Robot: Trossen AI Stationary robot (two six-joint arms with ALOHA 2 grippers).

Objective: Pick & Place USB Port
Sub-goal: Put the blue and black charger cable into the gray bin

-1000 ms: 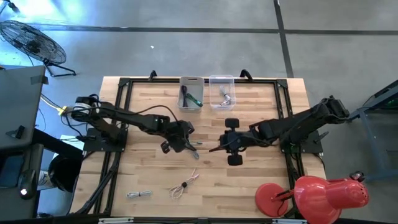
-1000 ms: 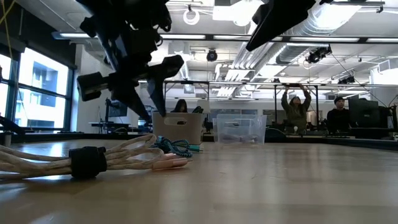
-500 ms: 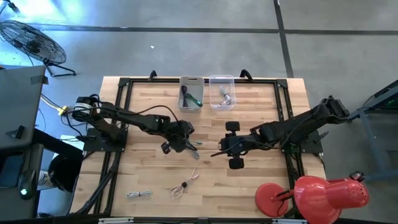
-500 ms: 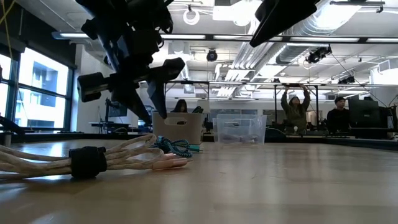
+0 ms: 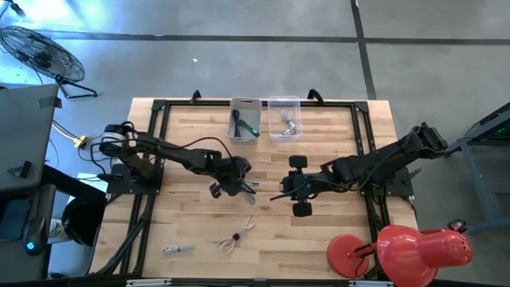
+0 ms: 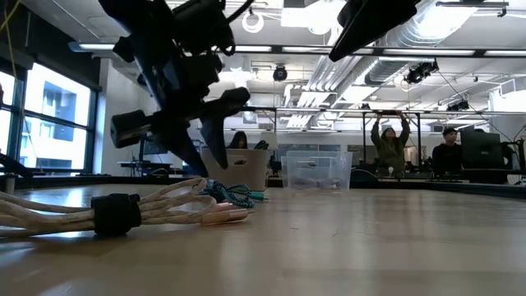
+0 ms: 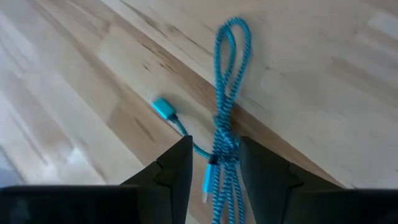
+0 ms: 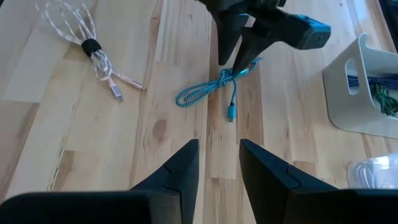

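Observation:
A blue braided USB cable, bundled and tied at its middle, lies flat on the wooden table; it also shows in the high view and the right wrist view. My left gripper is open and points down over the cable, one finger on each side of the tie; I cannot tell whether it touches the cable. The right wrist view shows it from the side. My right gripper is open and hovers to the cable's right, holding nothing.
A beige bin holding cables and a clear bin stand at the far edge. A white-and-pink bundled cable and a grey one lie near the front. A red lamp sits at the near right corner.
My left gripper has moved a little toward the table's right and near edge and has come down toward the blue cable. The cable has stayed where it was.

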